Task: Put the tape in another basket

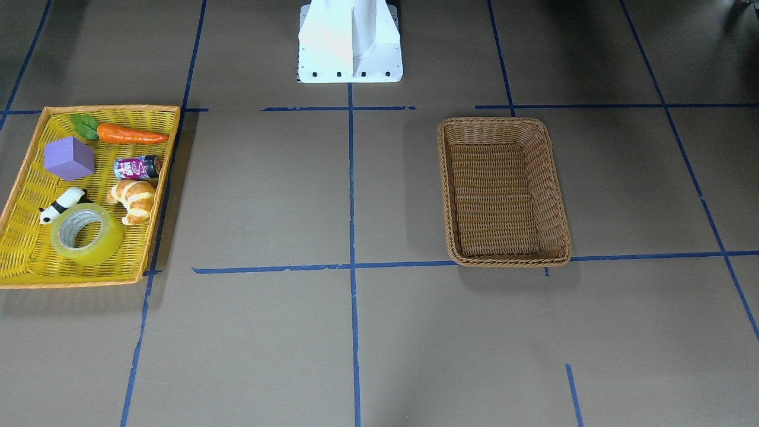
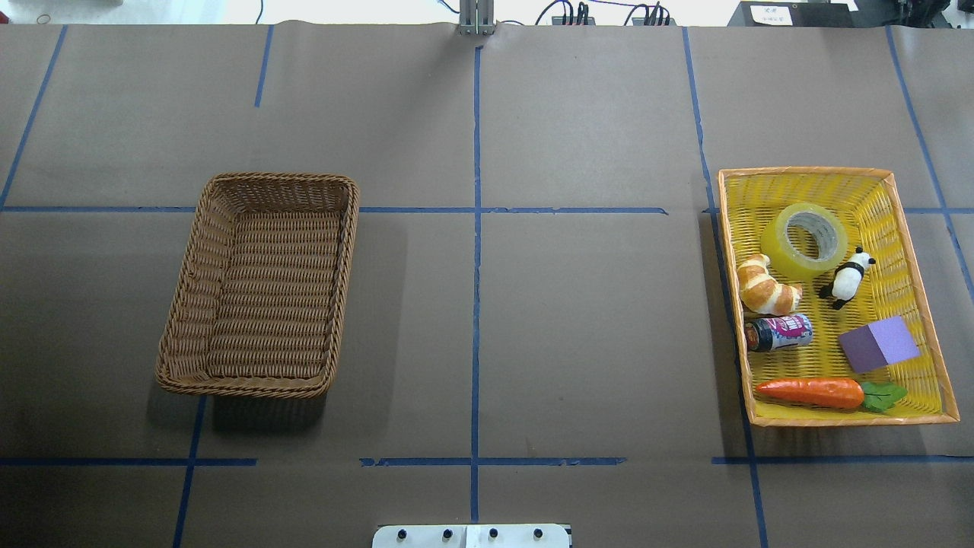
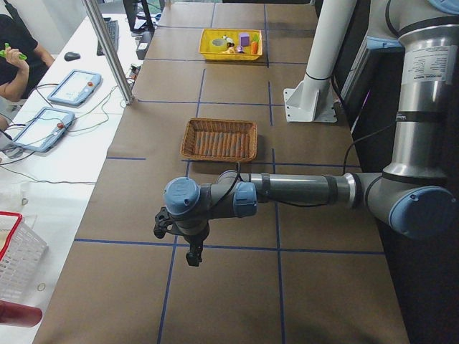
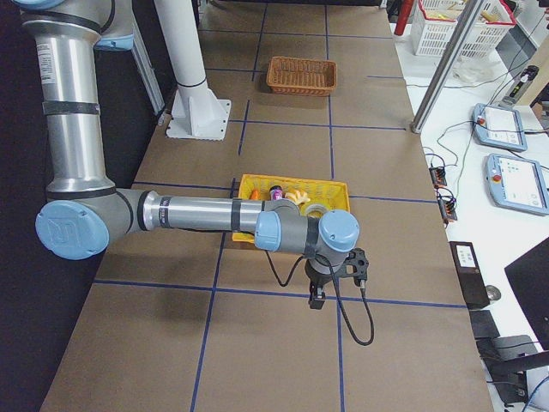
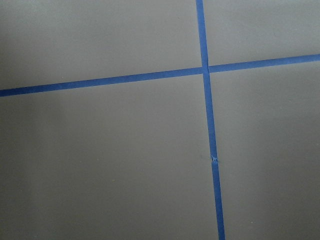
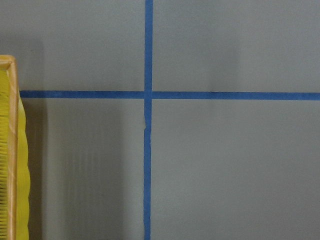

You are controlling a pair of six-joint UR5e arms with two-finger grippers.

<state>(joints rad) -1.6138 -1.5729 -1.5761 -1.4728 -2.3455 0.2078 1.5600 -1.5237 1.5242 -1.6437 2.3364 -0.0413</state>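
Observation:
The tape [image 1: 110, 238] is a yellow-green roll with a grey-white core. It lies flat in the yellow tray [image 1: 112, 108], in the corner far from the robot's base [image 2: 779, 248]. The brown wicker basket [image 1: 504, 259] stands empty on the robot's left side [image 2: 259, 390]. My left gripper [image 3: 188, 245] hangs over bare table beyond the basket, seen only in the exterior left view. My right gripper [image 4: 334, 283] hangs over bare table just past the tray's outer side, seen only in the exterior right view. Both are open.
The tray also holds a croissant [image 2: 765, 288], a panda figure [image 2: 847, 278], a small can [image 2: 778, 332], a purple cube [image 2: 879, 344] and a carrot [image 2: 811, 391]. The tray's rim [image 6: 10, 150] shows at the right wrist view's left edge. The white robot base [image 1: 350, 41] stands between tray and basket.

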